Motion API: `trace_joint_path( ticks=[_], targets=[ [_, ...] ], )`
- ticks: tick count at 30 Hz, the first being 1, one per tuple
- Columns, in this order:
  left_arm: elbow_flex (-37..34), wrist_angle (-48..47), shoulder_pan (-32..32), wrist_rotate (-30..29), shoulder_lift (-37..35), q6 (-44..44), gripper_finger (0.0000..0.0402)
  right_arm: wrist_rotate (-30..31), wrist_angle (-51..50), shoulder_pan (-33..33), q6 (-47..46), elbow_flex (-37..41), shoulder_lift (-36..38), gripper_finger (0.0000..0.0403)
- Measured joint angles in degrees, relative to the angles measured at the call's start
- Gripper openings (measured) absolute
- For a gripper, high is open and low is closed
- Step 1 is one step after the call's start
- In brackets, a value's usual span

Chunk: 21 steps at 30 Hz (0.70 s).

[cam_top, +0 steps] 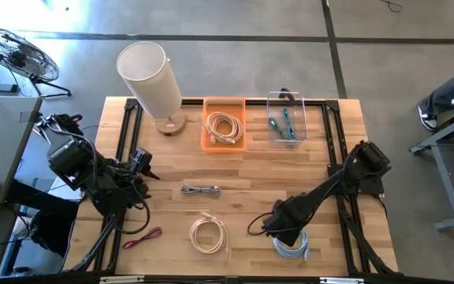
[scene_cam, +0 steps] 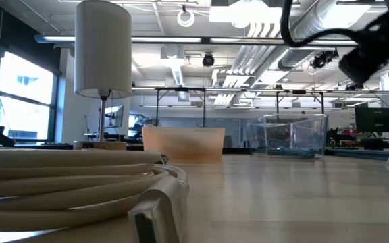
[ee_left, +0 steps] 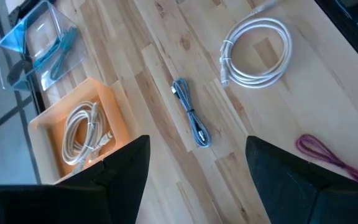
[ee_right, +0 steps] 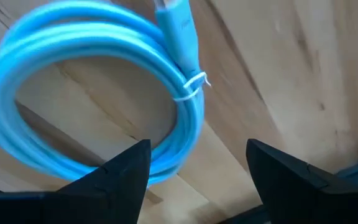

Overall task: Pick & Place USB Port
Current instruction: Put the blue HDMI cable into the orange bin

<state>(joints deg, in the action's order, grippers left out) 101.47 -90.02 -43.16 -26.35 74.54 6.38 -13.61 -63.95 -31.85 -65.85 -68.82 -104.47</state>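
Coiled light-blue cable (ee_right: pixel 98 93) fills the right wrist camera, lying flat on the wooden table (cam_top: pixel 321 173) near its front edge as the right gripper (ee_right: pixel 197 180) hovers just above it, fingers spread wide and holding nothing. Off to the side, the left gripper (ee_left: pixel 197 180) waits over the table's left part, fingers also wide. Should the fingers close off-centre, they may pinch only one loop and the coil could sag, slip or drag before reaching the clear bin (cam_top: pixel 285 118) at the back.
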Motion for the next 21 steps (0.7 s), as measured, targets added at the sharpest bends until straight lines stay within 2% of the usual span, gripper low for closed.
trace_joint_path(
  ticks=[6, 14, 21],
  targets=[
    [0.0, 0.0, 0.0, -0.2, 0.0, -0.5, 0.0259, -1.3, 6.9, 0.1, 0.1, 4.1, 0.0, 0.0257],
    [0.0, 0.0, 0.0, -1.0, 0.0, 0.3, 0.0259, 1.4, 17.2, 1.4, -0.2, 10.8, 0.5, 0.0257],
    [0.0, 0.2, 0.0, -1.7, 0.0, 0.3, 0.0259, 2.1, 18.8, 2.7, -1.2, 13.7, 0.7, 0.0251]
  ],
)
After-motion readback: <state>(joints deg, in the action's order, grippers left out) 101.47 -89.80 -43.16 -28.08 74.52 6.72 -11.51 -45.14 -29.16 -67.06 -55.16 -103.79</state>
